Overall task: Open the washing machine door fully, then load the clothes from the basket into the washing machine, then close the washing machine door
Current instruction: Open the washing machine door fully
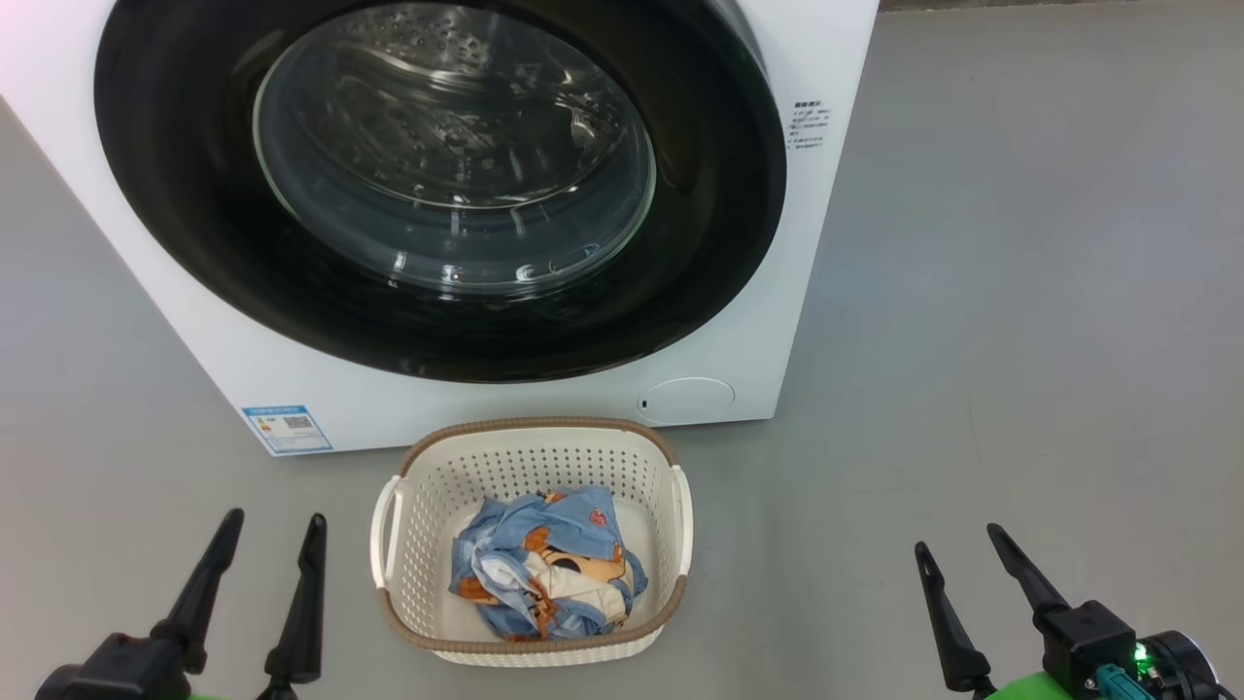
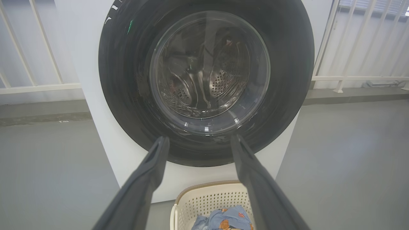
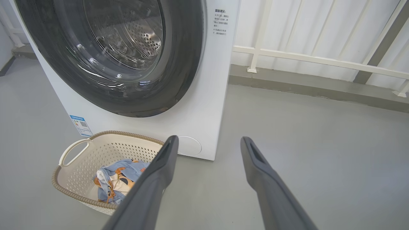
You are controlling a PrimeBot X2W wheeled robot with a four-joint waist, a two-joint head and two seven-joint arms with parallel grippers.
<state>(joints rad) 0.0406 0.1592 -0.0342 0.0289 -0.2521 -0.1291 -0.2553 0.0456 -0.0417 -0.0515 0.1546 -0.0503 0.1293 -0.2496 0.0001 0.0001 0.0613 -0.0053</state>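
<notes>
Left end effector (image 1: 274,520) and right end effector (image 1: 955,538) are shown wide and empty flanking the basket (image 1: 535,425), where the clothes (image 1: 544,574) are seen, before the shut washing machine door (image 1: 175,194) of the washing machine (image 1: 807,292), and every step is judged outstanding.

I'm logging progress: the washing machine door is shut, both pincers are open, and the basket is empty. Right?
Not empty: the basket holds crumpled blue printed clothes, as the head view shows. The washing machine door is shut, and the left pincer and right pincer are open.
</notes>
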